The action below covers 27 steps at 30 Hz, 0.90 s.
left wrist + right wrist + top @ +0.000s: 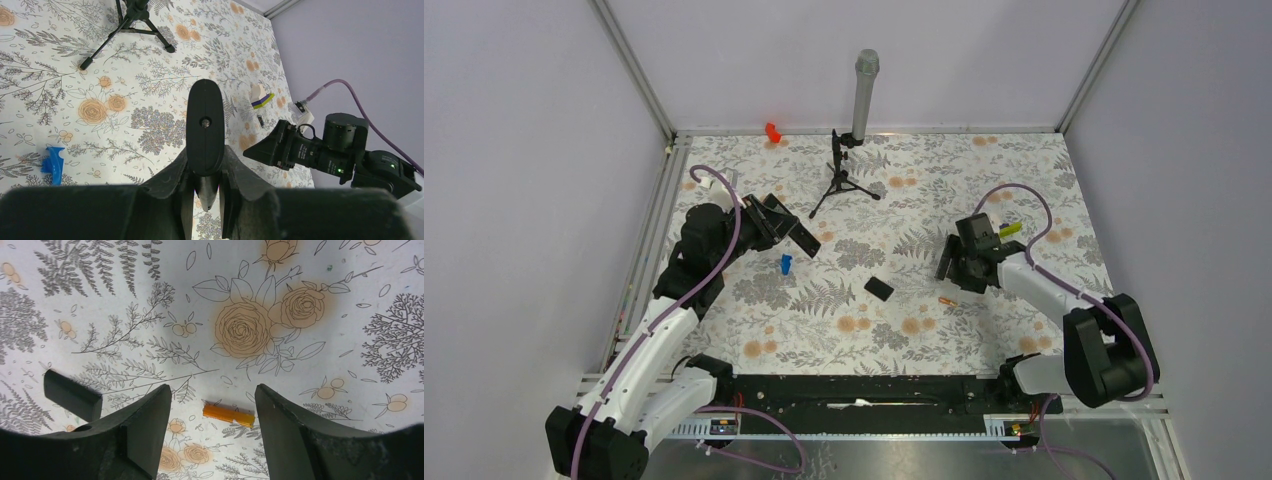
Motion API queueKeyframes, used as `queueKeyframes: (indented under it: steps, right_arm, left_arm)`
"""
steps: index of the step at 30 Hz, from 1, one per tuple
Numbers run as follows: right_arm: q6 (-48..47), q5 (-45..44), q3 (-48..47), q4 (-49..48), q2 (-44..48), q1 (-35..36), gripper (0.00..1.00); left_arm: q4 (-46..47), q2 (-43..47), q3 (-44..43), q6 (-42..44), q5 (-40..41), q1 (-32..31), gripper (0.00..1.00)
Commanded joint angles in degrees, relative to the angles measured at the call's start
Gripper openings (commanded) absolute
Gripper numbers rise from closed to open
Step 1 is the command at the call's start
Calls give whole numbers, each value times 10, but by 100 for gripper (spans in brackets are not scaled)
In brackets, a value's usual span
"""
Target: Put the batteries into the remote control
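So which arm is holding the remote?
The left one. The left fingers clamp the black remote; the right fingers are open, empty, above an orange battery.

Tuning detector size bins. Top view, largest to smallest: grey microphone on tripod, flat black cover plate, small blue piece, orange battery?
1. Grey microphone on black tripod
2. Flat black cover plate
3. Small blue piece, orange cylindrical battery: too alike to rank

Between the spread fingers of the right pincer (212, 395) we see open table (310, 365), only the battery (228, 415) lying there; the cover plate (70, 394) sits just outside one finger. The remote control (796, 233), clamped in the left pincer (769, 215), juts toward the cover plate, the blue piece (785, 264) near it.
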<state>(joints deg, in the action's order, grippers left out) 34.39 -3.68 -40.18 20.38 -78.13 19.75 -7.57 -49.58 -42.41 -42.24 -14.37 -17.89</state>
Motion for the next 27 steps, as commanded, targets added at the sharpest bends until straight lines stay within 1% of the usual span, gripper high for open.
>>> queueKeyframes:
  steps: [1,4,6,9,11,14,16,17,19,21,24,27]
  right_arm:
    - [7,-8,10,17,58,-1,70]
    - [-7,6,3,34,102,-1,71]
    - [-23,16,-4,45,114,-1,71]
    - [-50,29,-13,11,120,-1,71]
    - [-67,24,-50,6,109,-1,71]
    - [-117,28,-119,2,88,-1,70]
    - [-151,27,-161,17,75,-1,71]
    - [-162,21,-174,24,71,-1,71]
    - [-176,30,-171,13,75,-1,70]
    - [-195,52,-157,-7,80,0,70]
    - [-247,61,-167,28,67,11,70]
    - [-347,71,-159,62,66,34,71]
  left_arm:
    - [35,15,-8,-2,-3,3,0]
    - [31,18,-9,-3,-4,3,0]
    - [30,19,-11,-4,-8,3,0]
    - [52,21,-3,-6,-29,3,0]
    - [72,17,0,-12,-54,3,0]
    - [114,-5,-9,6,-122,3,0]
    - [153,-27,-18,23,-182,4,0]
    - [182,-40,-23,32,-235,4,0]
    - [218,-68,-37,50,-312,4,0]
    - [220,-94,-61,72,-375,4,0]
    - [206,-120,-102,102,-427,8,0]
    - [166,-131,-138,127,-423,21,0]
